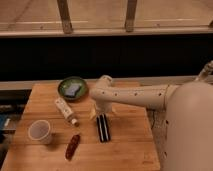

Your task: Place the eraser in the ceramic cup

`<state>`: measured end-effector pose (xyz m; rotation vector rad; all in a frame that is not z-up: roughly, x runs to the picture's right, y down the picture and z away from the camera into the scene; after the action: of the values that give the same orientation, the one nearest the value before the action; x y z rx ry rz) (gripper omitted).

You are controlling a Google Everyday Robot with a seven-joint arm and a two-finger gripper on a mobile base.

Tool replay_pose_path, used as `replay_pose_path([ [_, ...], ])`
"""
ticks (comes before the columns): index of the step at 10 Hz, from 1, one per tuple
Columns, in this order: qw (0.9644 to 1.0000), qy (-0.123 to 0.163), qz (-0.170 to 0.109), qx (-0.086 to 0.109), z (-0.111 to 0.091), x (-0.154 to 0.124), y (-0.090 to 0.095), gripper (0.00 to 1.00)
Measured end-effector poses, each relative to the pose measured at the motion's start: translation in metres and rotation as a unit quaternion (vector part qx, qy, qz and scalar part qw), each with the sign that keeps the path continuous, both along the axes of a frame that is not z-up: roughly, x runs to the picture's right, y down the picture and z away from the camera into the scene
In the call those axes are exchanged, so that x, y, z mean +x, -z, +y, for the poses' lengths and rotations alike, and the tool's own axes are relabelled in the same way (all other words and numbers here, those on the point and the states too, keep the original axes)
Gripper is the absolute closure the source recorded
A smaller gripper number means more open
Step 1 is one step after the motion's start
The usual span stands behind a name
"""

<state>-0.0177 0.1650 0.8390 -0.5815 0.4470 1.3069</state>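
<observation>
While the pale arm reaches across the wooden table from the right side of the view, the gripper hangs down from the wrist near the table's middle, directly at the far end of the eraser. It is spread open, and it is not in contact with the eraser. The eraser lies flat on the wood, a black block with pale lengthwise stripes, its long axis running roughly away from the camera, its near end free. The ceramic cup stands upright near the left edge of the table, well apart from the eraser and from the gripper; its mouth faces up and nothing is seen inside it. Between cup and eraser, toward the front, lies a reddish-brown sausage-shaped item, slightly slanted. A white tube lies diagonally behind the cup, its capped end pointing toward the eraser. A green shallow bowl sits at the back left, just beside the wrist, with a greyish object inside it.
</observation>
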Motion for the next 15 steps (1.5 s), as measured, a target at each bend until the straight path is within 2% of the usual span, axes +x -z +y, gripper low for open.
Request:
replay_pose_path([
  [4, 0.9998, 0.0, -0.008, -0.018, 0.011, -0.006, -0.016, 0.21],
  [7, 0.9996, 0.003, -0.007, -0.027, 0.016, -0.007, -0.023, 0.47],
  [11, 0.9994, 0.004, -0.005, -0.033, 0.019, -0.007, -0.027, 0.87],
  [13, 0.9996, 0.003, -0.003, -0.028, 0.016, -0.006, -0.026, 0.9],
  [15, 0.9999, 0.001, 0.007, -0.012, -0.002, 0.004, -0.018, 0.9],
])
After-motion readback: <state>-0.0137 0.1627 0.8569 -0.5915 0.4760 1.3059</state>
